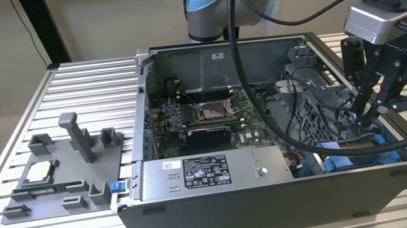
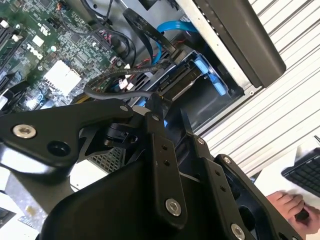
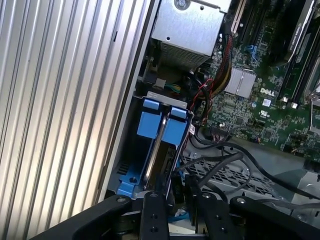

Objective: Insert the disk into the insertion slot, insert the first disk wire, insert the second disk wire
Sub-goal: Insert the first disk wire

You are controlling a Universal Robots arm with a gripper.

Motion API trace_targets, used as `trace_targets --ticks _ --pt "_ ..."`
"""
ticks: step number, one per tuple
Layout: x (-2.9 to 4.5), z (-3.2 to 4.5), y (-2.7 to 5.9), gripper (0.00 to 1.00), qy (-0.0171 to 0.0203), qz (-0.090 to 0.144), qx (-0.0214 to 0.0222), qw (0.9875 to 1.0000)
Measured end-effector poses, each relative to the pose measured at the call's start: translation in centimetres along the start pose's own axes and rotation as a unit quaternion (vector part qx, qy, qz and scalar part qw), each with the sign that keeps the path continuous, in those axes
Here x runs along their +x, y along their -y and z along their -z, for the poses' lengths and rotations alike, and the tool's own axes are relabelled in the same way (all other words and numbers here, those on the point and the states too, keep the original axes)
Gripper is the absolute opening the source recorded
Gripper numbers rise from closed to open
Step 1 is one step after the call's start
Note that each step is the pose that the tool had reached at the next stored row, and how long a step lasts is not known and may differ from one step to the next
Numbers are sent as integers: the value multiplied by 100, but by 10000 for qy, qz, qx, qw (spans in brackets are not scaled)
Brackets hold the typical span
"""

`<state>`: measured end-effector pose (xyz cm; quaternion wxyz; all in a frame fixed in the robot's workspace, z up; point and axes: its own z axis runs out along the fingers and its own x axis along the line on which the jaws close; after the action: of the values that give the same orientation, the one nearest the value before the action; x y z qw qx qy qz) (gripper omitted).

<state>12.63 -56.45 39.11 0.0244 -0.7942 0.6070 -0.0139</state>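
The gripper (image 3: 172, 197) is hanging just above the disk (image 3: 156, 147), which is sitting on edge inside the insertion slot (image 3: 129, 181); the jaws are pinching, nearly closed, a black disk wire (image 2: 115, 92)

one computer case (image 1: 274, 211), one power supply box (image 1: 210, 173), one motherboard (image 1: 211, 113), one disk (image 3: 159, 145), one grey fixture (image 1: 81, 173).
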Motion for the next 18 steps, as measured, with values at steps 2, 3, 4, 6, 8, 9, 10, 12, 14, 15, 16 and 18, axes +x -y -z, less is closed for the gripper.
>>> trace_targets --ticks 2,3,4,6,8,9,10,12,14,15,16,18 --pt "0 0 0 100 0 10 2 10000" --pt "-1 -1 0 100 0 14 4 10000" --pt "-1 0 0 100 0 19 5 10000" --pt "-1 0 0 100 -1 27 9 10000" --pt "-1 -1 0 0 -1 28 10 10000" --pt "-1 -1 0 0 -1 28 10 10000" --pt "-1 -1 0 0 -1 28 10 10000" --pt "-1 0 0 0 -1 28 10 10000" --pt "-1 0 0 0 -1 28 10 10000" --pt "-2 0 0 0 -1 28 10 10000" --pt "-2 0 0 0 -1 28 10 10000" --pt "-2 0 0 0 -1 28 10 10000"
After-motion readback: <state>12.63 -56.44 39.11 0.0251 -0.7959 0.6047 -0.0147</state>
